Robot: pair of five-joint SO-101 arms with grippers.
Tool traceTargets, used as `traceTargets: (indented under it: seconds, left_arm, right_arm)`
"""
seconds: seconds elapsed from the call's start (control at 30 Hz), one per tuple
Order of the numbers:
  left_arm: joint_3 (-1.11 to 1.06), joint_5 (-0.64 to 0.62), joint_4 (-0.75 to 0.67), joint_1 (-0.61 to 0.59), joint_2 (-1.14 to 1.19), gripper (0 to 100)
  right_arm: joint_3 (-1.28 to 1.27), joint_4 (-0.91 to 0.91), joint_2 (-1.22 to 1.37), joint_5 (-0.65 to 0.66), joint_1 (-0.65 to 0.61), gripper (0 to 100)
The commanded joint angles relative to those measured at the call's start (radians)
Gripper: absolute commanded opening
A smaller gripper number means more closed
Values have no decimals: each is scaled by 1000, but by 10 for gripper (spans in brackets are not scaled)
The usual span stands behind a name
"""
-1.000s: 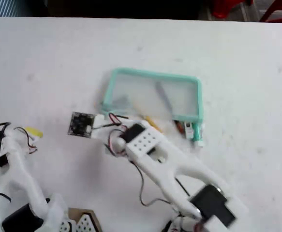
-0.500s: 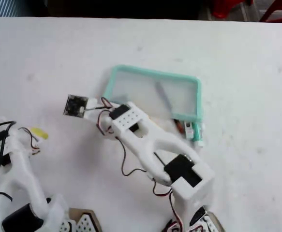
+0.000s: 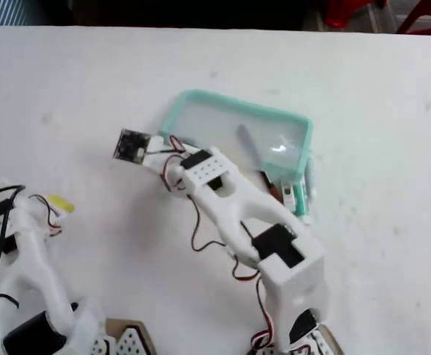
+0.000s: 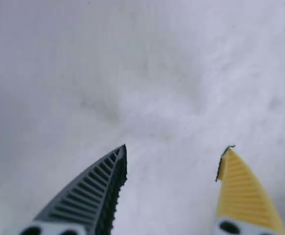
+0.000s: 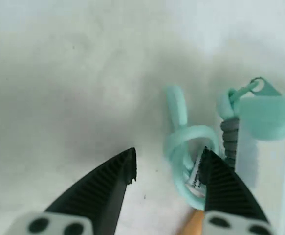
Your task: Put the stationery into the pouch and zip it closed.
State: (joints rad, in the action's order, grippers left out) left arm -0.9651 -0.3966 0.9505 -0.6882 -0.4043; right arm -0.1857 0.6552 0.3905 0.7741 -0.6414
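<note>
The clear pouch [image 3: 222, 129] with a teal border lies tilted at mid table. Inside it shows a grey pen [image 3: 249, 147]. Small red, black and white pieces [image 3: 283, 194] sit at its near right corner; whether they are inside I cannot tell. My right arm [image 3: 222, 188] stretches to the pouch's left corner. My right gripper [image 5: 166, 159] stands open, its black fingers on either side of the teal zipper cord loop [image 5: 181, 142], beside the zip slider [image 5: 259, 110]. An orange pencil tip [image 5: 193, 226] peeks in below. My left gripper [image 4: 176, 149] is open over bare table.
The left arm [image 3: 23, 259] rests at the table's near left edge, its yellow finger [image 3: 58, 204] pointing right. A small camera board [image 3: 131, 146] on wires hangs off the right arm's wrist. The white table [image 3: 89, 81] stretches far and left of the pouch.
The right arm has swung left and stretched farther out to the pouch's left corner. The pouch has turned and slid away. The left arm has barely moved.
</note>
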Motion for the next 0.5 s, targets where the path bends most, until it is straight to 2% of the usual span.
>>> traceTargets:
  seconds: [0.0, 0.1, 0.23, 0.33, 0.47]
  left_arm:
    - [2, 8, -21, 15, -35, 309]
    - [2, 8, -21, 15, -35, 309]
    - [2, 8, -20, 15, -35, 309]
    - [-8, 11, -23, 15, -35, 309]
    - [-14, 77, -21, 42, -35, 309]
  right_arm:
    - [112, -24, 36, 18, 8, 208]
    - [150, -24, 101, 25, 8, 176]
    - [206, -22, 206, 26, 12, 21]
    - [261, 31, 225, 26, 19, 22]
    - [354, 150, 140, 25, 28, 18]
